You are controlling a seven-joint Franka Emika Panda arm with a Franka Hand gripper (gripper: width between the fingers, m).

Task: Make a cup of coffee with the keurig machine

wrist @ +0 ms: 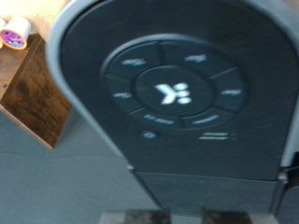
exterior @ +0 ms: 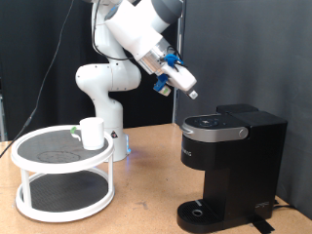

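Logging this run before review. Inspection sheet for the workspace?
Surface: wooden table.
Job's things: white cup on the top shelf of a round white rack; coffee machine, lid down, drip tray bare.
Clutter: small pod beside a wooden block.
Grippers: gripper above the machine's lid, holding nothing visible.
Cables: black cable behind the machine.
Surroundings: black curtain.

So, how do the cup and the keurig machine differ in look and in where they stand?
The cup is white and small; the keurig machine is black and far taller. The cup is a cylinder with a green detail, while the machine is boxy with a ring of buttons on its lid. The cup stands on the top shelf of a round white rack at the exterior view's left; the machine stands on the table at the right. Both are upright.
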